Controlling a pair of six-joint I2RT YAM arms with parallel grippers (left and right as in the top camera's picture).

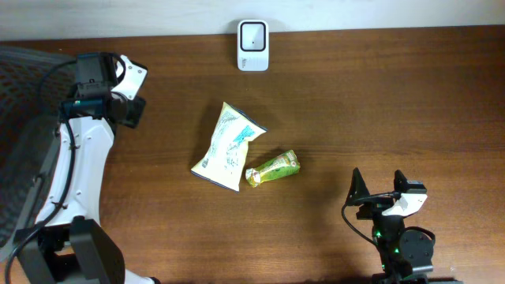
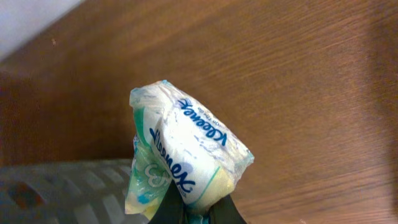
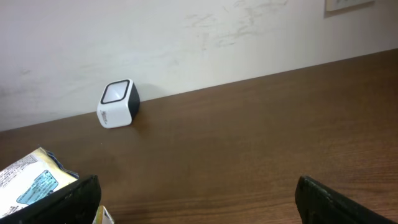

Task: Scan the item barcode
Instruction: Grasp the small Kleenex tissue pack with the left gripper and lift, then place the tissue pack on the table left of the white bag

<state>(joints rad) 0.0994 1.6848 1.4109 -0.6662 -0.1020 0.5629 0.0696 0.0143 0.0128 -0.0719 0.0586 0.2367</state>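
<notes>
The left claw point(image 2: 196, 210) pinches a Kleenex tissue pack point(image 2: 186, 155) that sticks out ahead of it. The right claw point(image 3: 196, 193) stands spread, with the scanner point(image 3: 118, 102) ahead to its left.

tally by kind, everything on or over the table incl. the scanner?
Barcode scanner: 1
Pouches: 2 (white bag, green packet)
Kleenex tissue pack: 1
Grey basket: 1
Total: 5
</notes>
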